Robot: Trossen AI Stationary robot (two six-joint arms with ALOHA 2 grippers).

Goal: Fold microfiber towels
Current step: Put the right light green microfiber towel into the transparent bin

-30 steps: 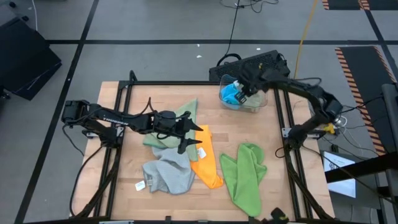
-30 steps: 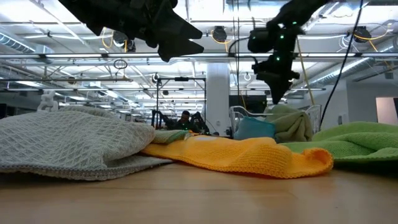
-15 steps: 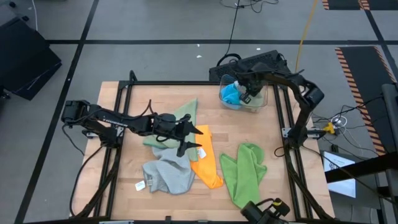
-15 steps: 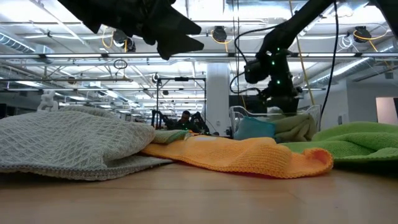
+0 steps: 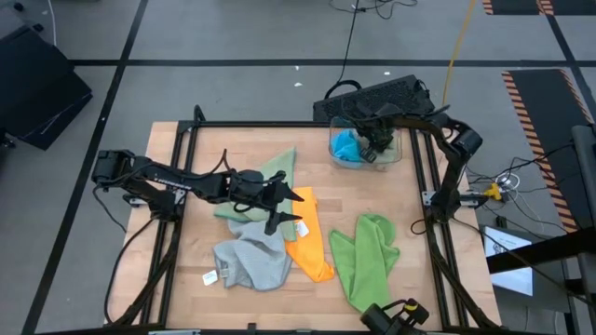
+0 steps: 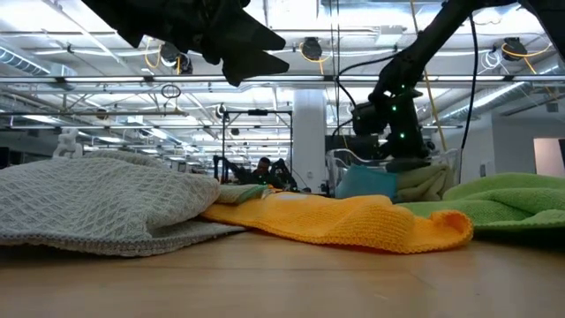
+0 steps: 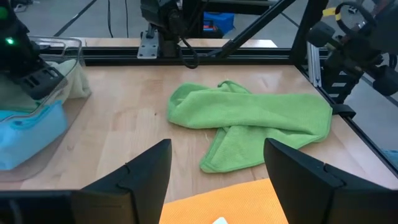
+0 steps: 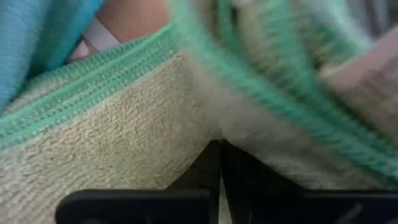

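Observation:
Several microfiber towels lie loose on the table: sage green (image 5: 272,175), grey (image 5: 250,261), orange (image 5: 307,244) and lime green (image 5: 368,261). My left gripper (image 5: 296,205) hangs open above the sage and orange towels and touches nothing. At the far right stands a clear bin (image 5: 391,158) holding a bright blue towel (image 5: 346,144) and a pale beige towel with a green hem (image 8: 124,143). My right gripper (image 5: 375,146) is shut and reaches down into this bin, beside the blue towel. My right gripper's shut fingertips (image 8: 211,163) meet the pale towel just below its green stitched hem (image 8: 186,118). The fingers come from above, pointing steeply down into the bin. The towel lies bunched in the bin; I see no cloth between the fingers.
The table has a dark metal frame along its left, far and right sides (image 5: 428,186). Bare wood shows between the bin and the lime green towel (image 7: 130,118). A white tag (image 5: 210,276) lies at the grey towel's near left corner.
My right gripper has gone down from above the bin into it, tipping more steeply downward, and has stayed shut. The towels on the table have not moved.

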